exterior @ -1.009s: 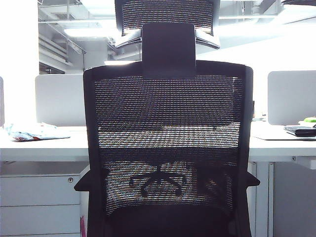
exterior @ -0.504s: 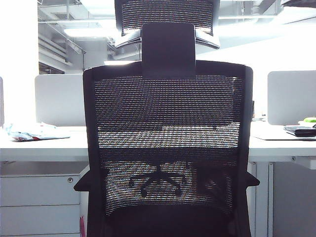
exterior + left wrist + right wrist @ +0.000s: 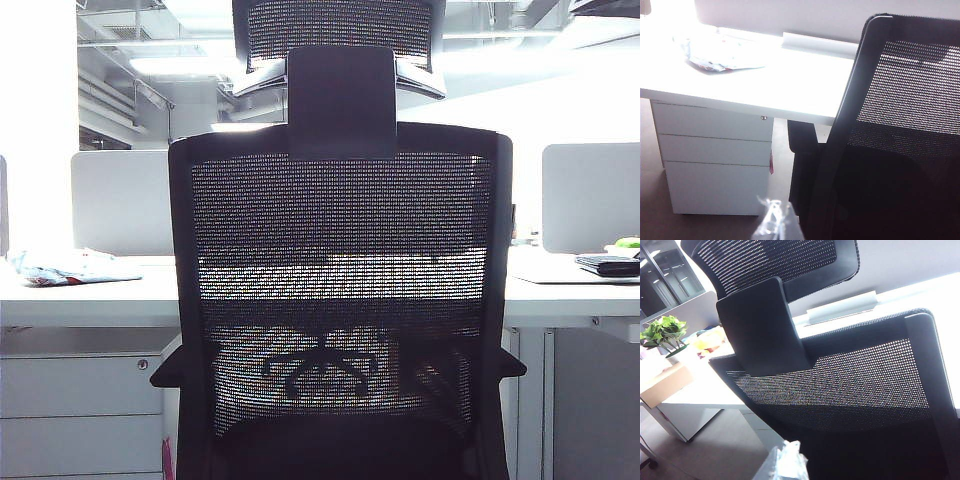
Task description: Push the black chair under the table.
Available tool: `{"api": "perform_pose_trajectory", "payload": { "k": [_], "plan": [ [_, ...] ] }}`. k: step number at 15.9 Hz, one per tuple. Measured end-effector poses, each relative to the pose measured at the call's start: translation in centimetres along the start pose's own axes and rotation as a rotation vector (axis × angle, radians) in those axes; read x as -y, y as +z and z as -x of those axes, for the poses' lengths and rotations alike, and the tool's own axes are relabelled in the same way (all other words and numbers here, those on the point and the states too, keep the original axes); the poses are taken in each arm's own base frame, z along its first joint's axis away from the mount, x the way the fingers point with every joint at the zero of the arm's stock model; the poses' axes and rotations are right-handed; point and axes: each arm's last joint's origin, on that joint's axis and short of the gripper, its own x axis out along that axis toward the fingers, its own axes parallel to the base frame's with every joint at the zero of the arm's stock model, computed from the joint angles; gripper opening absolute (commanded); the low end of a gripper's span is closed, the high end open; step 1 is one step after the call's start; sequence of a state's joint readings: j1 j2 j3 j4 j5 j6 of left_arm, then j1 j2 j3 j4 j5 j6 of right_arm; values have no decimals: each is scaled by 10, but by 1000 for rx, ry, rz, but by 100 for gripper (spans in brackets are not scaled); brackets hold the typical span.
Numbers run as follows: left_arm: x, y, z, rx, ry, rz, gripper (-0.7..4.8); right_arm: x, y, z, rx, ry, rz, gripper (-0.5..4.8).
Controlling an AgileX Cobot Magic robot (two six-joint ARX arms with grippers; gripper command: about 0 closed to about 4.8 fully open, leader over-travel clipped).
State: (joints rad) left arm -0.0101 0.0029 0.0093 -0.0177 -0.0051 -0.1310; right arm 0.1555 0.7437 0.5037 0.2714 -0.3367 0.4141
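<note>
Left gripper (image 3: 774, 224): only a translucent tip shows at the edge of the left wrist view, just beside the chair's back frame; can't tell if its fingers are spread or closed. Right gripper (image 3: 785, 465): same, a pale tip close behind the backrest, contact and finger state unclear. Neither gripper appears in the exterior view.

Large black office chair with mesh backrest, solid frame and mesh headrest on a rectangular bracket (image 3: 340, 290) fills the centre, back toward the camera, upright, facing the table.

Long white office desk with thin flat top (image 3: 80, 300) runs behind the chair; armrests sit near its front edge. White drawer cabinet with round lock (image 3: 715, 165) stands under the desk on the left. Crumpled pale plastic bag (image 3: 70, 267) lies on the desktop at left, dark flat item (image 3: 608, 264) at right. Grey-white divider panels (image 3: 120, 200) stand behind.
</note>
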Motion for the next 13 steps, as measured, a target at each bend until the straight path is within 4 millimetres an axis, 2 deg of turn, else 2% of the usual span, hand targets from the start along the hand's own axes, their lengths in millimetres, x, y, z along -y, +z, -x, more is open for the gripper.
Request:
{"api": "perform_pose_trajectory", "payload": {
  "k": [7, 13],
  "plan": [
    [-2, 3, 0, 25, 16, -8, -5, 0, 0, 0, 0, 0, 0, -6],
    [-1, 2, 0, 21, -9, -88, -5, 0, 0, 0, 0, 0, 0, -6]
  ]
}}
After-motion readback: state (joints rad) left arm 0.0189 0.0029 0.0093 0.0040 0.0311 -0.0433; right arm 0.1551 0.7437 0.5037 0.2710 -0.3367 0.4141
